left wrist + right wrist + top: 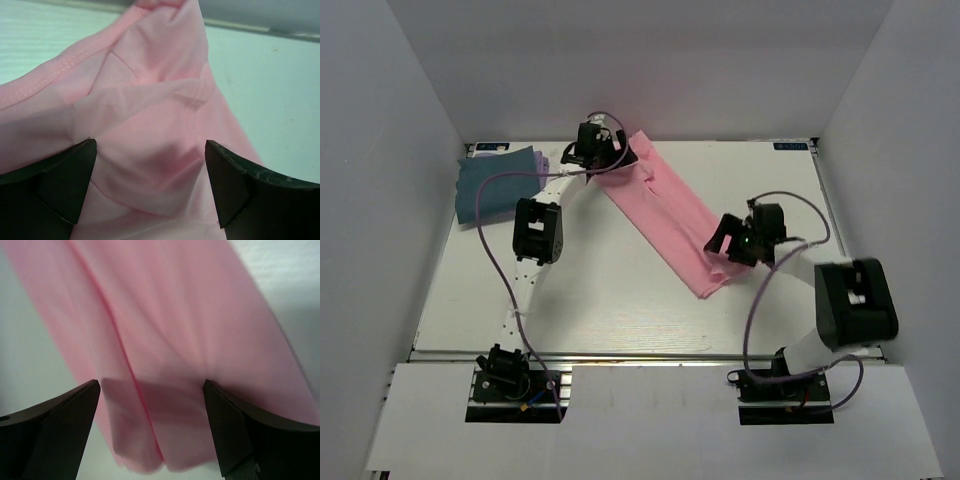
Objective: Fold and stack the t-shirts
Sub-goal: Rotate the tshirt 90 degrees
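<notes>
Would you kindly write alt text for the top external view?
A pink t-shirt lies in a long diagonal strip on the white table, the left arm reaching its far end, the right arm its near end. A teal-blue t-shirt sits far left.

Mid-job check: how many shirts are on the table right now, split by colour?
pink t-shirt: 1
teal-blue t-shirt: 1
lavender t-shirt: 1 (only an edge shows beside the teal-blue one)
Total: 3
</notes>
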Controlling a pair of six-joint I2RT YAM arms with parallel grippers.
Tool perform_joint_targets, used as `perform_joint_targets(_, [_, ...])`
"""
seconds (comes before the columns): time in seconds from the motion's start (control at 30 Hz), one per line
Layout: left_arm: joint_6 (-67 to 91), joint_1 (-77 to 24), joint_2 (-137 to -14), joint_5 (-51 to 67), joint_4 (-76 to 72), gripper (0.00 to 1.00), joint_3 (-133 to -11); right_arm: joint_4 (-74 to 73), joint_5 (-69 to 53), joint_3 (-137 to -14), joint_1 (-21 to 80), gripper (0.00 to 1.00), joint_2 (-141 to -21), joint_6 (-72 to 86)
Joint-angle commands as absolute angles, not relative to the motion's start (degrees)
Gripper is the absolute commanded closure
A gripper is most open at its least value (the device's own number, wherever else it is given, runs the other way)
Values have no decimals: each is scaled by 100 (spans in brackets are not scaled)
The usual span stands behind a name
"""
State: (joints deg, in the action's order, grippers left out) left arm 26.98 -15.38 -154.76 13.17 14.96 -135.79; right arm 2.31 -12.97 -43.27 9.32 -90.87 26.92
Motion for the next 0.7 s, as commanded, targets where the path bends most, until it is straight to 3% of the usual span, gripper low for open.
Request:
perform_joint_targets(0.0, [3163,-1617,-15943,1740,892,0,-13658,-484,-1921,-2767,1528,10,-8187,3207])
perform_joint_targets(0.13, [3463,-1801,-16241,1907,176,0,-13771,-535,-2285,-2145,2563,10,-7375,3533])
perform_joint_targets(0.33, [3516,-2082,-16348,2004,-1149,0,-13843,-1589,-1416,-2926,3242,10,-6286,3051])
perform_joint_targets(0.53, [3463,-2145,-16051,2109,-1362,0,-13887,-1951,-677,-3893,3331,10,-6406,2514])
perform_joint_targets(0.67, [2772,-2197,-15312,2373,-575,0,-13624,-1959,-414,-4489,3497,10,-6855,2277])
